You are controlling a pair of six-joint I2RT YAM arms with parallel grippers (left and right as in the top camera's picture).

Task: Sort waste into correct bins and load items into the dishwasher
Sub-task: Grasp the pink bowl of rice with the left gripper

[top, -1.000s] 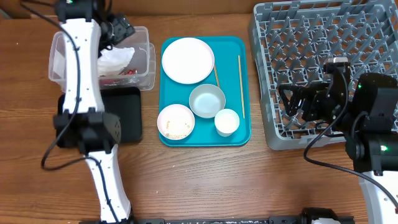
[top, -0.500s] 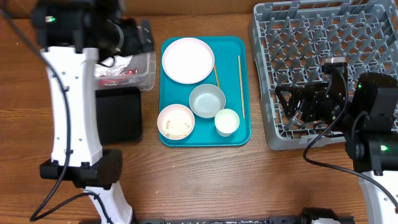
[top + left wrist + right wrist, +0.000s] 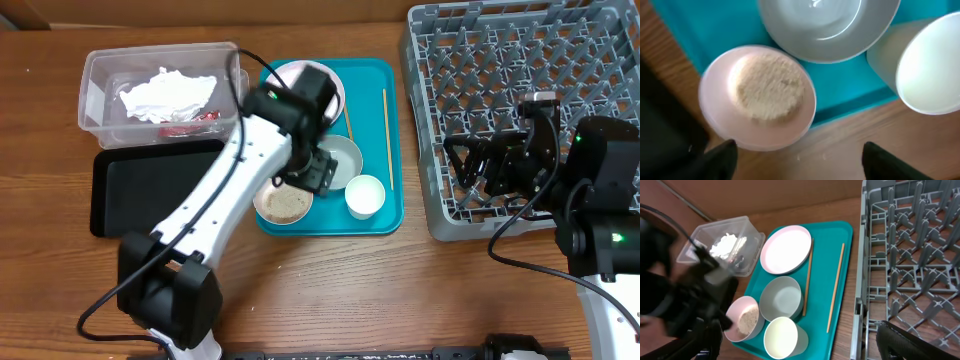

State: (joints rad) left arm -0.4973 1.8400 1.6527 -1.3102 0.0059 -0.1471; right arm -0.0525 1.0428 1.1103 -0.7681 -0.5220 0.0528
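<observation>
My left gripper (image 3: 303, 172) is open and empty, hovering over the pale pink bowl (image 3: 283, 201) holding rice (image 3: 770, 85) on the teal tray (image 3: 375, 215). The grey bowl (image 3: 340, 155), white cup (image 3: 365, 196), white plate (image 3: 300, 75) and two chopsticks (image 3: 385, 138) lie on that tray. The clear tub (image 3: 100, 70) holds the crumpled napkin (image 3: 165, 92) and red wrapper (image 3: 195, 117). The black tray (image 3: 150, 185) sits in front of it. My right gripper (image 3: 465, 168) is open and empty over the grey dish rack (image 3: 500, 60).
The left arm stretches diagonally from the table's front left across the black tray to the teal tray. The dish rack fills the right side. Bare wooden table lies along the front edge.
My left arm has swung from over the clear tub to the right and forward, now over the rice bowl. The napkin and wrapper lie in the tub. The right arm has not moved.
</observation>
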